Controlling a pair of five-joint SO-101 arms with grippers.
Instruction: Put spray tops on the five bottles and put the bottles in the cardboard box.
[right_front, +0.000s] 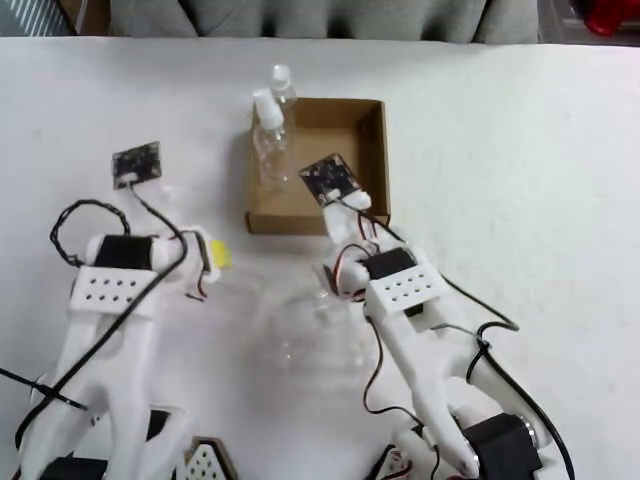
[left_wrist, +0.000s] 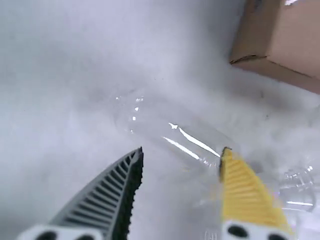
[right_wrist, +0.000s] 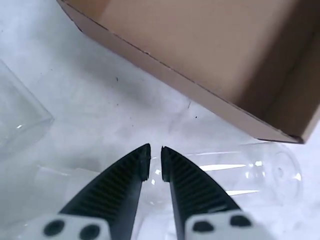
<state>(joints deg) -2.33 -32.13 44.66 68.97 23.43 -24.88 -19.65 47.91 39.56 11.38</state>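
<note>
Fingers of the left gripper (left_wrist: 182, 150) are spread wide over a clear bottle (left_wrist: 170, 135) lying on the table (left_wrist: 60, 75). The right gripper (right_wrist: 155, 148) has its fingers almost pressed together, seemingly holding nothing, above a second bottle (right_wrist: 250, 172) that lies just near the cardboard box (right_front: 378, 150). The box holds two capped bottles (right_front: 270, 150).

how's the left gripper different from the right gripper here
The left gripper has its jaws wide apart; the right gripper has them all but shut. The left gripper has one grey jaw and one yellow; the right gripper's are both black. Both have ribbed jaws and hang low over clear bottles lying on the table near the cardboard box.
</note>
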